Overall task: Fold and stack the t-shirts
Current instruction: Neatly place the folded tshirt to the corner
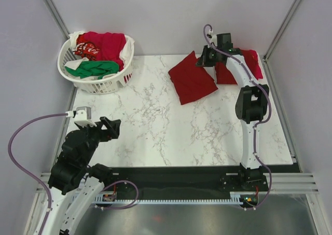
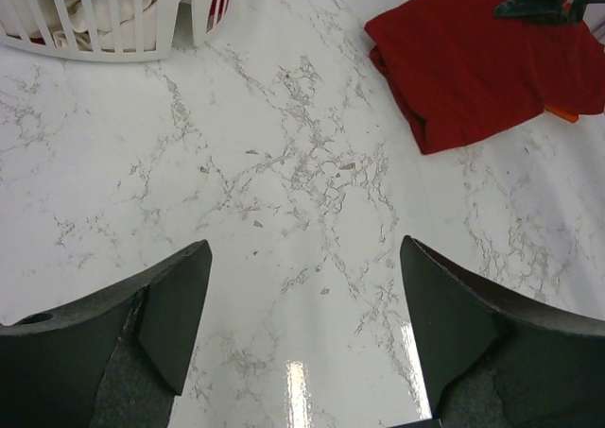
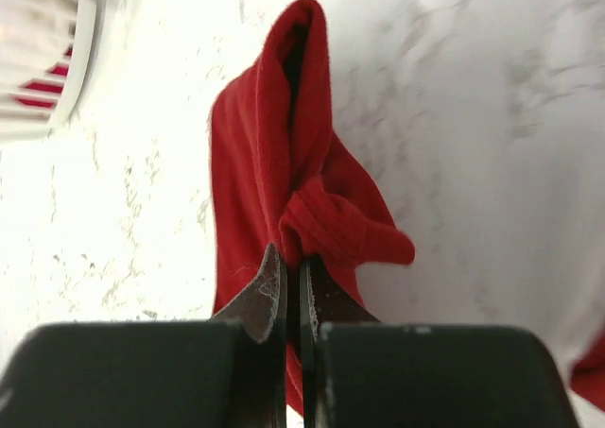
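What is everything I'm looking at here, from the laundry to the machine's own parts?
table: one, white marble, under everything
laundry basket: one, white plastic, far left corner
t-shirts in basket: a heap, red, green and white, count unclear
folded t-shirt: one, dark red, far centre-right
second t-shirt: one, red, far right corner, partly hidden
left gripper: one, black, open, over the near-left table
right gripper: one, black, shut on the folded t-shirt's edge
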Robot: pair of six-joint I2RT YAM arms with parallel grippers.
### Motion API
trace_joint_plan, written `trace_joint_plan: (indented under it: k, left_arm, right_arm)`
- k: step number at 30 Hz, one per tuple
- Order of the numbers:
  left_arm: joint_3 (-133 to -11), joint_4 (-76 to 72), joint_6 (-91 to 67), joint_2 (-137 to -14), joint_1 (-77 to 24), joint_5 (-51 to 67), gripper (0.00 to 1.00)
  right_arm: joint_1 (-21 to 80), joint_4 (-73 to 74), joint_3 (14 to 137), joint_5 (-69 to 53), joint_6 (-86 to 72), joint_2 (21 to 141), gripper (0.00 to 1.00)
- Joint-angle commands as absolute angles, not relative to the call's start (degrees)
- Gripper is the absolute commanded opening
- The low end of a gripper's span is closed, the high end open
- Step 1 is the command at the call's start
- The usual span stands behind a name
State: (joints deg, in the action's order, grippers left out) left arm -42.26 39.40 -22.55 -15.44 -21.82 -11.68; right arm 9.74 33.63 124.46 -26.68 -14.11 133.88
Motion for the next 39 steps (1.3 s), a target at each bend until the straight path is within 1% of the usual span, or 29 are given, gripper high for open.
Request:
trace_joint_plan:
  k: [1,6,9,14,21,24,29,32,34,39]
  left_arm:
    - [-43.68,39.46,-21.45,-16.79,-21.45,-11.25,0.88]
    - [-43.77,39.55,-21.27,-18.02,-21.01,-11.07,0.87]
    - [-43.77,39.55,-21.36,-18.46,-20.83,-10.90,0.86]
    - [-43.77,39.55,-21.36,-18.63,-20.65,-10.99,0.86]
    - [-43.59,39.64,-21.45,-18.63,-20.65,-10.72,0.86]
    - [-43.68,39.55,-21.45,-19.33,-20.65,-10.55,0.86]
    - [-43.68,39.55,-21.44,-19.95,-20.65,-10.37,0.86]
    - [-43.59,39.55,-21.36,-20.13,-20.65,-10.46,0.86]
    - [-43.59,39.55,-21.45,-20.39,-20.65,-10.37,0.86]
    - [-43.59,39.55,-21.45,-20.83,-20.65,-10.37,0.87]
  right_arm:
    - [5.20,38.85,132.07,-25.83,-12.04,135.96,0.00]
    - [0.63,39.46,140.08,-27.86,-13.27,137.55,0.00]
    - [0.18,39.38,143.07,-28.47,-13.97,137.90,0.00]
    - [-2.81,38.06,146.77,-29.17,-15.73,137.90,0.00]
    - [-7.02,30.86,149.49,-31.54,-21.09,136.50,0.00]
    - [-10.00,28.66,149.94,-33.39,-24.34,136.23,0.00]
    - [-15.11,25.76,148.19,-34.89,-25.48,137.19,0.00]
    - [-19.67,25.05,146.00,-35.68,-27.33,140.96,0.00]
    - [-20.74,24.44,144.32,-34.38,-26.81,142.64,0.00]
    - [-21.62,23.47,140.63,-32.96,-26.10,151.25,0.00]
